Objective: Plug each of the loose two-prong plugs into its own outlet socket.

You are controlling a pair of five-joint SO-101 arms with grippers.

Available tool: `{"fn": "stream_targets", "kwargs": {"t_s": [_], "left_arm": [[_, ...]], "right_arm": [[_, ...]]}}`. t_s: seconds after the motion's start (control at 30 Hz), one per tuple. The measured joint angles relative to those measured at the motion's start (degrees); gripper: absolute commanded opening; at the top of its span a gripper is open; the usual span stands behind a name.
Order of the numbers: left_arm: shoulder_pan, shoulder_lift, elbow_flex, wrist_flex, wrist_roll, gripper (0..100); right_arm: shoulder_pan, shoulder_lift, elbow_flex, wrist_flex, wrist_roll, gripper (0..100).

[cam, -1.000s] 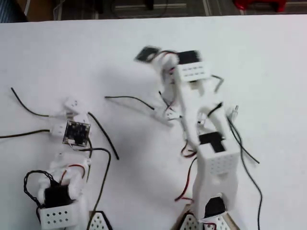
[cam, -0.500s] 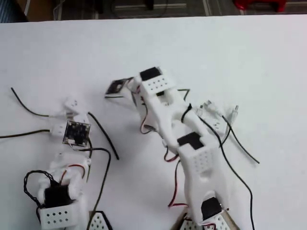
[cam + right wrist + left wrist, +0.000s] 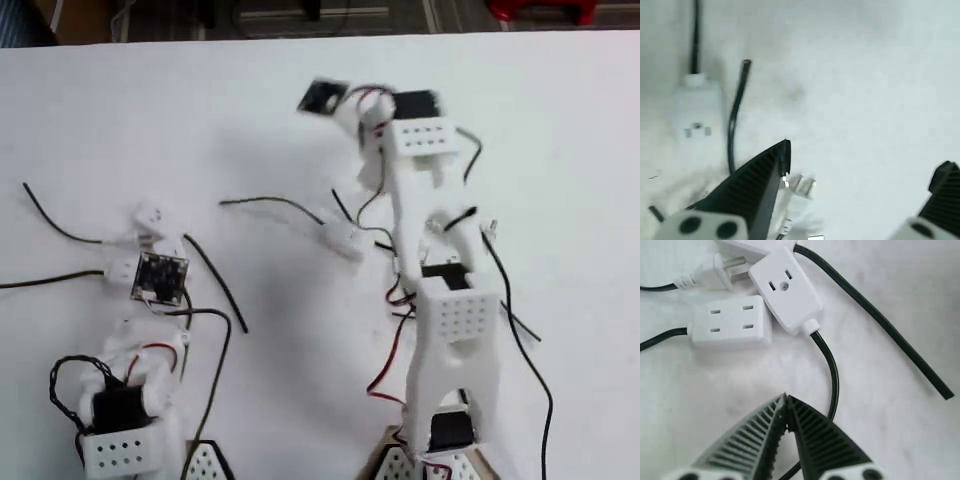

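Jaws of the right gripper (image 3: 865,162) were held wide apart, with nothing clamped. A two-prong plug (image 3: 801,187) was seen on the bench (image 3: 880,75) just beside 1 jaw, and a socket (image 3: 696,120) lay farther off. The left gripper (image 3: 786,407) was pressed together on nothing, just beside the black cable (image 3: 832,375) of a single socket (image 3: 785,290). Touching that socket lay a double socket (image 3: 732,322), and near both a second plug (image 3: 720,269) was seen with its 2 prongs bared. No plug was judged seated; every insertion was judged outstanding.
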Motion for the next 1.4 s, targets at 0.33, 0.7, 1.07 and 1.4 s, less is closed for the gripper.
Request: {"fn": "stream_targets", "kwargs": {"t_s": [0.33, 0.7, 1.07, 1.4], "left_arm": [[0.0, 0.0, 0.0, 0.0, 0.0, 2], [0.0, 0.0, 0.0, 0.0, 0.0, 2], [0.0, 0.0, 0.0, 0.0, 0.0, 2], [0.0, 0.0, 0.0, 0.0, 0.0, 2]], "right_arm": [[-2.8, 0.0, -9.8, 8.7, -1.9, 42.3], [-17.1, 0.0, 15.7, 8.6, -5.2, 42.3], [-9.9, 0.0, 23.7, -8.4, -4.4, 42.3], [0.9, 0.0, 18.7, -20.1, 4.6, 42.3]]}}
